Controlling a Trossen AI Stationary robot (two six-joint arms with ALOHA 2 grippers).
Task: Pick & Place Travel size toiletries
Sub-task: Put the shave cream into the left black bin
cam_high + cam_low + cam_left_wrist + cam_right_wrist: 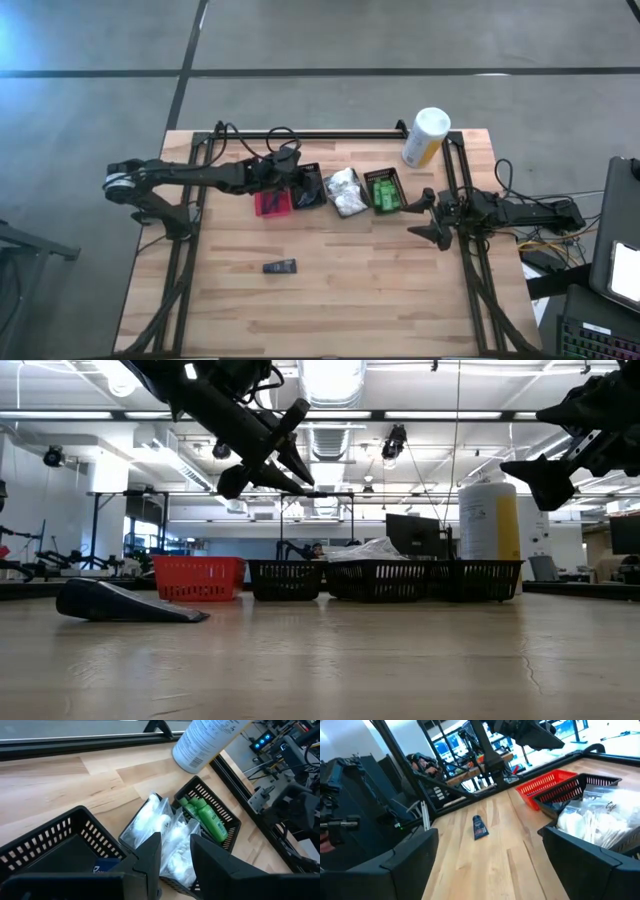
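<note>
Four small mesh baskets sit in a row across the wooden table (330, 300): one red basket (271, 204), then three black ones. The first black basket (307, 188) shows only a glimpse of something blue inside in the left wrist view. The middle black basket (344, 192) is piled with white plastic-wrapped bundles (167, 837), too jumbled to count. The last black basket (385, 190) holds bright green packets (205, 817), at least three showing. One dark flat packet (280, 266) lies alone on the bare wood, well apart from the baskets, nearer the front edge. One tall white-and-yellow canister (424, 137) stands behind the green basket.

Up above the red and first black baskets hovers the left gripper (289, 172), fingers (150, 857) set a narrow gap apart with nothing between them, touching nothing. Over by the right rail, the right gripper (425, 215) hangs in the air beside the green basket, jaws spread wide and empty.
</note>
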